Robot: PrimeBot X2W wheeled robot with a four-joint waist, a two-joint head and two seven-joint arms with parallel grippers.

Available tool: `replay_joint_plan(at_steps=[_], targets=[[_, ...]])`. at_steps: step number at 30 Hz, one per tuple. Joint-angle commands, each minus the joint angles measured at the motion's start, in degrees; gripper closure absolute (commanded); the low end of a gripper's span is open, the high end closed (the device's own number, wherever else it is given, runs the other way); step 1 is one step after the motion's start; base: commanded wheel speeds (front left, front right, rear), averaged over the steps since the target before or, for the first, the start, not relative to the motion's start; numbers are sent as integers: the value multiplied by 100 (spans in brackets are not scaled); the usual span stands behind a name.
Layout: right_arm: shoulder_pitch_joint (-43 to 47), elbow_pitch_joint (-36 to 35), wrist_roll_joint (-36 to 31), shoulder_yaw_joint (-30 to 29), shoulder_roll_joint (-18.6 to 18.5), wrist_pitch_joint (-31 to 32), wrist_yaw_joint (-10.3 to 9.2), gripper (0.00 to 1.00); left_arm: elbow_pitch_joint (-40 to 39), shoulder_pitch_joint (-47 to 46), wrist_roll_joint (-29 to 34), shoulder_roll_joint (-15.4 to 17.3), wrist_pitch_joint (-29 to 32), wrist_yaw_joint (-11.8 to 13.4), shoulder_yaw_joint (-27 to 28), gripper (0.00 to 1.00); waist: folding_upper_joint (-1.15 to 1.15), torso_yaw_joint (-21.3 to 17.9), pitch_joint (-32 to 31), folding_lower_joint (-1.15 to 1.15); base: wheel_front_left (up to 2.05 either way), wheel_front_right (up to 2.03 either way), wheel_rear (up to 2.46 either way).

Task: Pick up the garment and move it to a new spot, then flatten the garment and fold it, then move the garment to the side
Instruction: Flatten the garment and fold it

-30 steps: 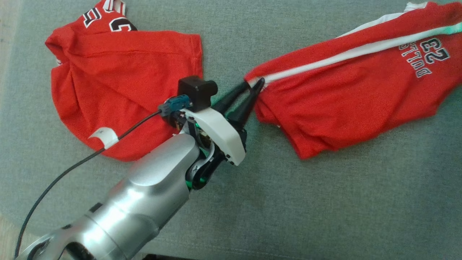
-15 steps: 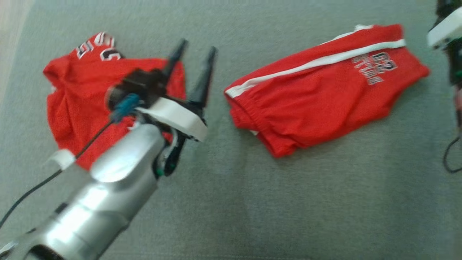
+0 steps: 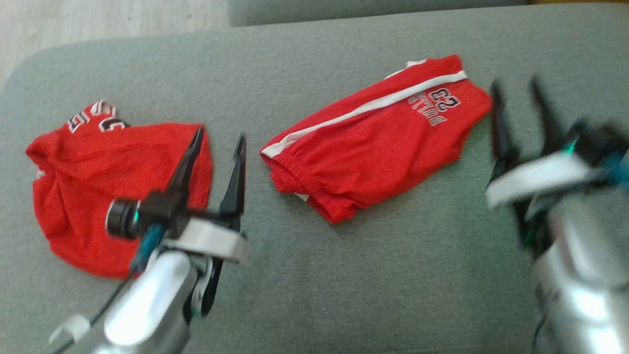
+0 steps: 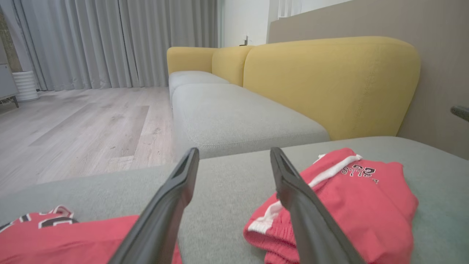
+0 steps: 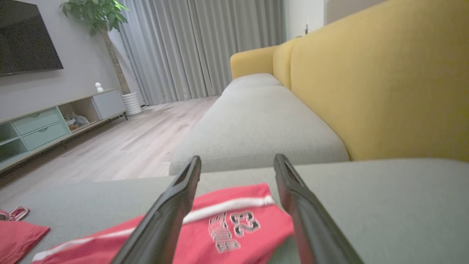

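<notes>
Folded red shorts (image 3: 373, 142) with a white side stripe and a "23" print lie in the middle of the grey cushion (image 3: 373, 285). A crumpled red jersey (image 3: 113, 191) lies to their left. My left gripper (image 3: 219, 135) is open and holds nothing, its fingers raised between the jersey and the shorts' waistband. My right gripper (image 3: 515, 84) is open too, just right of the shorts' printed end. The left wrist view shows that gripper (image 4: 234, 152) above bare cushion, with the shorts (image 4: 348, 198) to the right and the jersey (image 4: 73, 238) at lower left. From the right wrist, the gripper (image 5: 238, 159) points nearly level out over the shorts (image 5: 227, 227).
The grey cushion's rounded far edge (image 3: 147, 44) borders the wooden floor (image 4: 73, 121). A long grey seat (image 4: 234, 117) with a yellow backrest (image 4: 329, 80) extends beyond. A TV console (image 5: 44, 124) and curtains stand across the room.
My left gripper has let go of the shorts' waistband, opened and drawn back to the left. The head camera has shifted, and my right gripper has come into view at the right.
</notes>
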Motion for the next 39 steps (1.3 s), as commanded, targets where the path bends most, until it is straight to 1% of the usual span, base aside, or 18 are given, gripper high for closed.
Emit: replay_joint_plan(at_steps=[1,5,9,15,17,18,19,24,27,31,36,37,38,39], targets=[[197,-232,-79,23,169,-59,-11,0,-190,-11,99,105,-28,22,345,0,0,-111,-100,1,0,0,0],[896,-408,-293,-74,512,-59,-11,0,-184,572,368,-14,-29,-38,636,0,0,-189,-147,1,0,0,0],[1070,-570,-506,-216,595,32,-11,0,-279,840,567,-161,-29,-221,953,0,0,-149,-45,1,0,0,0],[624,-684,-735,-547,486,553,-11,0,-310,656,909,-348,-29,-525,1161,0,0,122,413,1,0,0,0],[339,-608,-815,-712,419,819,-11,0,-305,567,994,-432,-29,-606,1195,0,0,238,606,1,0,0,0],[339,-608,-815,-712,419,819,-11,0,-305,567,994,-432,-29,-606,1195,0,0,238,606,1,0,0,0],[170,-545,-833,-816,396,946,-11,0,-296,524,1036,-474,-29,-646,1208,0,0,294,691,1,0,0,0],[-737,138,-1132,-1545,230,1750,-11,0,-195,343,1207,-689,-29,-847,1260,0,0,606,1085,1,0,0,0],[-1191,675,-1348,-1832,119,2186,-11,0,-146,252,1297,-810,-29,-956,1313,0,0,772,1244,1,0,0,0],[-1554,1386,-1689,-1920,-48,2650,-11,0,-82,173,1413,-944,-29,-1080,1401,0,0,926,1359,1,0,0,0],[-1724,2045,-1891,-1584,-193,2894,-11,0,-1,133,1538,-1042,-29,-1198,1534,0,0,1002,1377,1,0,0,0],[-1749,2137,-1854,-1511,-198,2892,-11,59,14,137,1561,-1055,-29,-1215,1563,0,0,1002,1366,1,0,0,0],[-1764,2208,-1822,-1408,-206,2874,-11,100,27,145,1582,-1067,-29,-1230,1591,0,0,998,1348,1,0,0,0],[-1774,2269,-1778,-1298,-213,2851,-11,100,42,158,1603,-1076,-29,-1242,1622,0,0,985,1323,1,0,0,0]])
